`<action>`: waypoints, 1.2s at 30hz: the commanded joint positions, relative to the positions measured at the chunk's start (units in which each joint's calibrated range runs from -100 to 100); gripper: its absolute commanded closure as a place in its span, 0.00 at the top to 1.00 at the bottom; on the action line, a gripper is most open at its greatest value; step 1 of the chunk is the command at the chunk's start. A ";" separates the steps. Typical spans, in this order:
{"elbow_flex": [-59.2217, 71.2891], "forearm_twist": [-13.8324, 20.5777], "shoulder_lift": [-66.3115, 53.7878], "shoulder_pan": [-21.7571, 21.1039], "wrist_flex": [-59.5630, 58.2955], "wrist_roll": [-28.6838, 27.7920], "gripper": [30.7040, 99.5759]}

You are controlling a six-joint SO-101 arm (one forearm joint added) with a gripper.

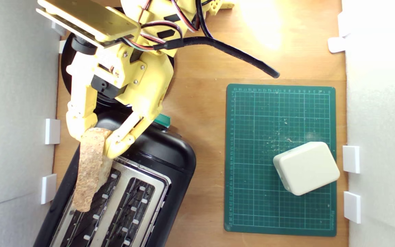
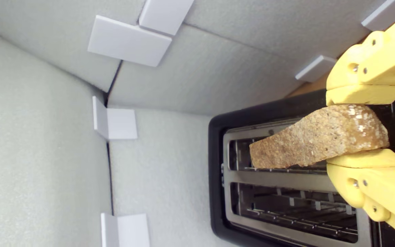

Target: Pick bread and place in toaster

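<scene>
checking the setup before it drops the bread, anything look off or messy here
Two small things. Pale crumbs are scattered on the green cutting mat near the white block. The toaster sits askew to the table edges. The bread, pinched in the hand, hangs over one slot, looking intact.

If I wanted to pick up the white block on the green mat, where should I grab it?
Come straight down from above and pinch the white rounded-square plastic block across its two longer flat sides. It lies flat and turned at an angle on the green gridded cutting mat, so the fingers should probably turn to match. Its corners are rounded and would likely slip. Nothing crowds it.
</scene>
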 commanded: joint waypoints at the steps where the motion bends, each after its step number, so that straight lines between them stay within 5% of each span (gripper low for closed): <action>1: -3.59 1.87 0.24 0.76 -2.54 -0.33 0.45; 36: -3.59 2.14 13.80 0.68 -5.27 -1.22 0.45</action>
